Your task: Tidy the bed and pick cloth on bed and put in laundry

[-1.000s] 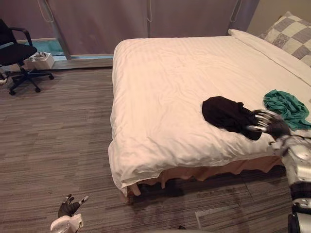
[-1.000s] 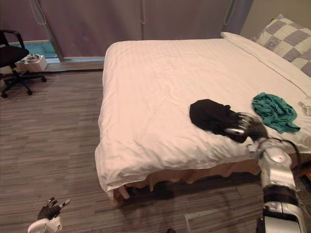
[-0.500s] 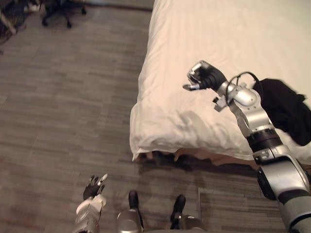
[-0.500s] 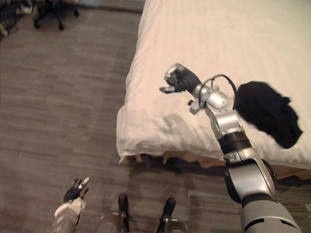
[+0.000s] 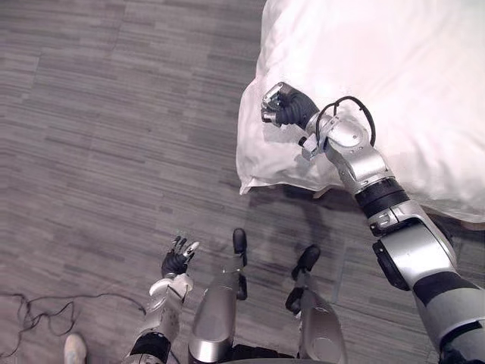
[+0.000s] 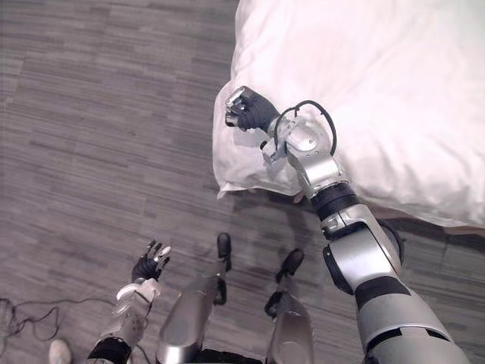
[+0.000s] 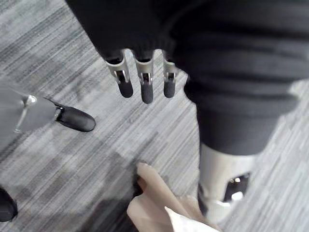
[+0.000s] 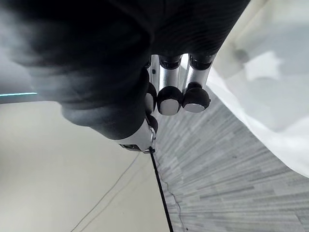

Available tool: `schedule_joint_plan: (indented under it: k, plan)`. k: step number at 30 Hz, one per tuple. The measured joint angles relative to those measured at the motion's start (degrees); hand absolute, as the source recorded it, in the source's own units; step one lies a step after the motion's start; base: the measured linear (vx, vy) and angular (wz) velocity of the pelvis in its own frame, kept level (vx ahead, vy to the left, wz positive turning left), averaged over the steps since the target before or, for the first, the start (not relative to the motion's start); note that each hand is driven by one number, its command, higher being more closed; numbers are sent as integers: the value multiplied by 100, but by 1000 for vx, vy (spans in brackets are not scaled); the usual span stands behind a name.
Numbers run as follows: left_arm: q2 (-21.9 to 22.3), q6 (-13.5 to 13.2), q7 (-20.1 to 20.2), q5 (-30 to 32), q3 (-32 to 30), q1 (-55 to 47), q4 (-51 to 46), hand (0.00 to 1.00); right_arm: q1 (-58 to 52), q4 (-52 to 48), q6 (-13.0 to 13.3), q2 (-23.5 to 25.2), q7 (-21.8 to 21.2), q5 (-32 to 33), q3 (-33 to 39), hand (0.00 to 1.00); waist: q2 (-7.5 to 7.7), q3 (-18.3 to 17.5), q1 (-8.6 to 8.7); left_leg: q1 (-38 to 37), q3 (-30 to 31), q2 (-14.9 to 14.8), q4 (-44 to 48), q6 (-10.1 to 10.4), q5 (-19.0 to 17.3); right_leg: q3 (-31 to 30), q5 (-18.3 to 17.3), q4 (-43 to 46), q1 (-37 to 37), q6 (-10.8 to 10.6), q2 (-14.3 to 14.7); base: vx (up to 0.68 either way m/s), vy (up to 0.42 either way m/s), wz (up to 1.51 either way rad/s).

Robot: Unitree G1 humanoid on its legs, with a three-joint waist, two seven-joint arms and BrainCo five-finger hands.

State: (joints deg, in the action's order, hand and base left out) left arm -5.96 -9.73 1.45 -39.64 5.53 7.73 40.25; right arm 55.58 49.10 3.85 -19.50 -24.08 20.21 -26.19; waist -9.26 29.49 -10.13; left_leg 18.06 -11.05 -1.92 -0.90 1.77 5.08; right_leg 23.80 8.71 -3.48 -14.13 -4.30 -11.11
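The bed (image 5: 424,68) takes up the upper right of the head views, its near corner pointing towards the robot. A white duvet (image 6: 394,91) covers it and hangs over the corner in a soft, rounded fold that ends above the floor. A thin strip of peach bed skirt (image 5: 464,224) shows under the duvet's lower edge at the far right.

The right hand (image 5: 284,105) hangs over that corner of the bed, just above the duvet's drooping fold. Its fingers (image 8: 174,94) are curled tight into a fist, closed on themselves with nothing between them. The right arm slants up across the bed's near edge and hides part of the duvet's hem behind it.

The left hand (image 5: 176,262) is low and well apart from the bed, over the grey striped floor (image 5: 114,114). Its fingers (image 7: 143,84) are straight and loosely spread, touching nothing.

Past those fingers the left wrist view shows floor and a bunched piece of peach cloth with a white edge – likely the bed's skirt and duvet, though I cannot tell for sure. A pale shoe (image 5: 73,349) sits on the floor at the lower left.
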Motion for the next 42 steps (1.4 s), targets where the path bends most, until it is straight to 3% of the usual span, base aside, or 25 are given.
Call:
schedule_joint_plan:
  k: [4,8,11,12,14,18,21,23,26,29,32,34,37,42]
  plan:
    - [9,-108,92,-106,193,120,153,0,-344,1082,-64,251,129,-41,-97,100,-112,-6,-4,43,24,23,0,-3,2,13,-7,2,-38,-8,-21,42,22,2]
    - [28,-171,155,-114,306,134,230,0,-337,1773,32,88,510,-52,341,100,-135,-21,16,93,17,49,0,-32,29,-3,8,10,-100,-43,-55,11,26,0]
    - [27,-234,270,-114,311,114,400,0,-330,1930,337,-241,444,-52,589,100,-137,-22,45,4,-6,67,0,-39,35,-26,18,15,-29,-57,-78,22,39,-4]
    - [29,-247,310,-113,281,62,416,0,-329,1858,562,-336,235,-67,585,100,-136,-22,92,-101,-18,68,-2,-39,35,-41,20,16,62,-61,-82,27,30,-7]
    - [24,-250,341,-111,264,20,418,0,-344,1618,680,-339,122,-182,574,100,-136,-22,136,-194,-29,67,-10,-39,34,-58,19,13,147,-61,-81,28,22,-11]
    - [21,-189,346,-102,43,-80,340,0,-611,-642,772,-198,-182,-145,240,100,-114,-28,315,-693,-215,12,-154,-31,29,-273,22,-17,451,-63,-15,21,10,-34]
    - [-13,-149,309,-87,-205,-220,321,0,-901,-2130,772,206,-187,-155,41,100,45,-155,434,-920,-425,-46,-272,5,15,-434,33,-107,529,-65,59,37,-12,-38]
    - [-37,-56,207,40,-242,-316,406,0,-1232,-3199,753,616,-147,-135,-127,100,275,-462,535,-997,-532,-120,-320,77,-8,-546,46,-159,540,-43,153,72,-32,-31]
    - [-40,56,83,268,-240,-448,518,0,-1387,-3759,616,942,75,-31,-85,100,584,-860,648,-1222,-605,-211,-381,134,-40,-649,22,-159,692,17,247,95,-31,-18]
    - [-38,66,-13,415,-242,-442,560,0,-1371,-3689,394,982,374,135,374,100,716,-991,692,-1312,-641,-231,-398,145,-35,-696,17,-159,757,28,279,41,-14,-7]
    - [-36,66,-11,467,-331,-445,603,0,-1119,-2996,268,911,582,381,869,100,681,-972,701,-1263,-691,-215,-451,165,-13,-778,62,-157,647,27,267,-24,12,-10]
    - [-22,47,-5,459,-400,-436,608,0,-787,-2382,211,650,545,967,1248,100,586,-915,700,-1095,-705,-189,-495,152,74,-824,116,-147,444,23,248,-33,16,-3]
    - [5,41,-4,310,-401,-468,655,0,-653,-2362,237,268,199,1711,1490,100,353,-749,717,-994,-707,-151,-495,118,126,-830,210,-143,329,28,223,3,7,-1]
    - [-1,56,-10,217,-390,-347,556,0,-428,-2543,252,101,328,1911,1638,100,187,-656,801,-806,-641,-149,-494,112,183,-794,231,-148,182,40,224,33,8,6]
